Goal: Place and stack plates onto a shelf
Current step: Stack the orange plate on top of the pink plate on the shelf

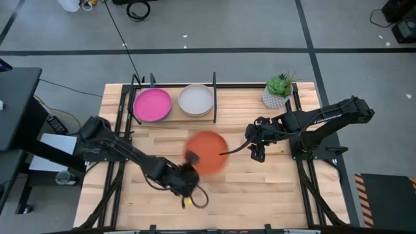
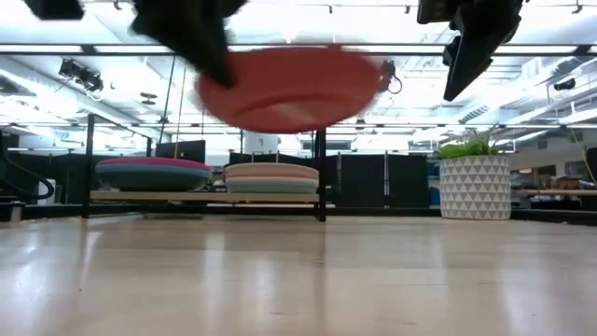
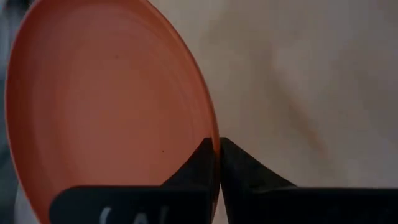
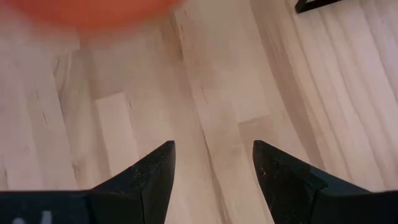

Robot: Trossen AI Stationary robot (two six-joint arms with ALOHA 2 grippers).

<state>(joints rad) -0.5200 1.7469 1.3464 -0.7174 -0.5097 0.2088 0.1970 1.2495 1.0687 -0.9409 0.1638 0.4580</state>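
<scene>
An orange plate (image 1: pixel 208 151) is held in the air above the middle of the table by my left gripper (image 1: pixel 191 158); it also shows in the low view (image 2: pixel 289 86) and the left wrist view (image 3: pixel 106 106). The black shelf (image 1: pixel 214 97) stands at the table's far side with two stacks in its bays: a magenta-topped stack (image 1: pixel 152 104) on the left and a cream-white-topped stack (image 1: pixel 195 99) on the right. My right gripper (image 1: pixel 257 148) is open and empty, raised over the table's right half. My left gripper pinches the orange plate's rim (image 3: pixel 215 146) between its two fingers, at the plate's near-left edge. One finger lies on the plate's upper face and one on its underside. The plate is lifted clear of the table, roughly level with a slight tilt.
A small green plant in a white pot (image 1: pixel 277 91) stands at the table's far right, beside the shelf. Bare wooden table (image 1: pixel 260 195) lies across the near half and under the raised plate.
</scene>
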